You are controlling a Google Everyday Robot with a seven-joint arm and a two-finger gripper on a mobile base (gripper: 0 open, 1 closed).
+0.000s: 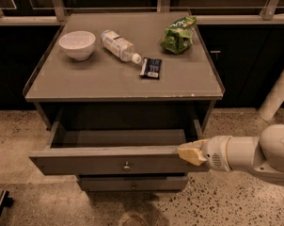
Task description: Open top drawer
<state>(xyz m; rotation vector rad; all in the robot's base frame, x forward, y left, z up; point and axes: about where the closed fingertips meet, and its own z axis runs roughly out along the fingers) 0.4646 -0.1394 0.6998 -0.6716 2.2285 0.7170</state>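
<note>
One main risk: the gripper point(191, 153) sits at the far right end of the top drawer point(85, 163), at its upper edge and well off the knob point(126, 165), so pulling from there may skew the drawer and jam it. Drawer stands well out below the cabinet top point(109, 81); whether the gripper is open or closed cannot be told, so it may also slip off.
</note>
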